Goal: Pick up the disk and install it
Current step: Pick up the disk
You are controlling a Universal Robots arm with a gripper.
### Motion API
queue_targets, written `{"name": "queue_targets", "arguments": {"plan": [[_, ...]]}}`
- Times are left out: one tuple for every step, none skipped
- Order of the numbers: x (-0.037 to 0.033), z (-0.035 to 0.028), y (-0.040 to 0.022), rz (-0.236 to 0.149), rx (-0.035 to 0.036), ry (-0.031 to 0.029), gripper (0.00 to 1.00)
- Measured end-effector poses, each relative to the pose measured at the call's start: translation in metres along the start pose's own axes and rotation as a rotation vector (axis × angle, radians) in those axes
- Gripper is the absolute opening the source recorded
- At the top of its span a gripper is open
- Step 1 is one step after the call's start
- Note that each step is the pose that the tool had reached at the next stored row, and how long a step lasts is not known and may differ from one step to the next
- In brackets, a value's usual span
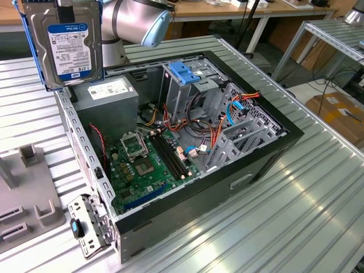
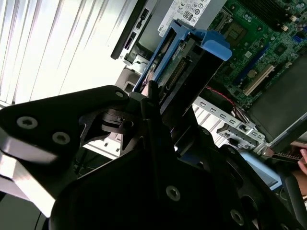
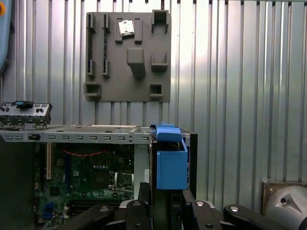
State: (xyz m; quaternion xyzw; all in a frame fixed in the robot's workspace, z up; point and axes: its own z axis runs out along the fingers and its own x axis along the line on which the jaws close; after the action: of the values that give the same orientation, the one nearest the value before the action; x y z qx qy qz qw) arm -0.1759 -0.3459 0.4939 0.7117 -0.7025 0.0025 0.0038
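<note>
Aloft, disk (image 1: 68, 45) near open case (image 1: 205, 199)

Label (image 1: 68, 54) on the face of the disk (image 1: 67, 25), upper left of the exterior view: white and blue, with a logo band, a bold capacity figure near its lower edge, barcodes and fine print. The small lines are not legible.

Sticker (image 1: 108, 89) on top of the power-supply box (image 1: 114, 111), just below the disk in the exterior view: white, rows of tiny print, not legible. In the second wrist view the sticker (image 2: 192, 10) shows round certification marks and small text, too fine to make out.

Motherboard (image 1: 145, 168), centre of the exterior view: silkscreen markings too small to tell.
</note>
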Motion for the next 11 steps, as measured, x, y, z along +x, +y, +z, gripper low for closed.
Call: {"name": "queue_targets", "arguments": {"plan": [[0.0,0.0,-0.0005,0.0,0.0,0.0,0.35],[0.0,0.0,-0.0007,0.0,0.0,0.0,0.35],[0.0,0.0,-0.0009,0.0,0.0,0.0,0.35],[0.0,0.0,-0.0011,0.0,0.0,0.0,0.35],[0.0,0.0,-0.0012,0.0,0.0001,0.0,0.35],[0.0,0.0,-0.0014,0.0,0.0,0.0,0.35],[0.0,0.0,-0.0016,0.0,0.0,0.0,0.35],[0.0,0.0,-0.0018,0.0,0.0,0.0,0.35],[0.0,0.0,-0.0021,0.0,0.0,0.0,0.35],[0.0,0.0,-0.0022,0.0,0.0001,-0.0001,0.35],[0.0,0.0,-0.0025,0.0,0.0,0.0,0.35]]}}
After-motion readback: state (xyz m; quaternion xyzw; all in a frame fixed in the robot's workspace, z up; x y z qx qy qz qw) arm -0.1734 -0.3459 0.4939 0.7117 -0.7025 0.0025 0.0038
